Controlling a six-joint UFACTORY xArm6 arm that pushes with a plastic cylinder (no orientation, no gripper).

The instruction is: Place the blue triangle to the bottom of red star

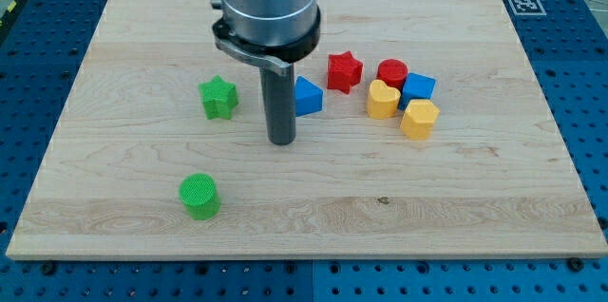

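Observation:
The blue triangle (308, 98) lies on the wooden board (304, 217), just left of and slightly below the red star (344, 70). My tip (282, 140) rests on the board at the triangle's lower left, close to it; the rod hides the triangle's left edge. I cannot tell if they touch.
A red cylinder (392, 72), a blue cube (419, 86), a yellow heart-like block (383, 99) and a yellow hexagon-like block (419, 119) cluster right of the star. A green star (218, 97) lies left of the rod and a green cylinder (199, 196) at lower left.

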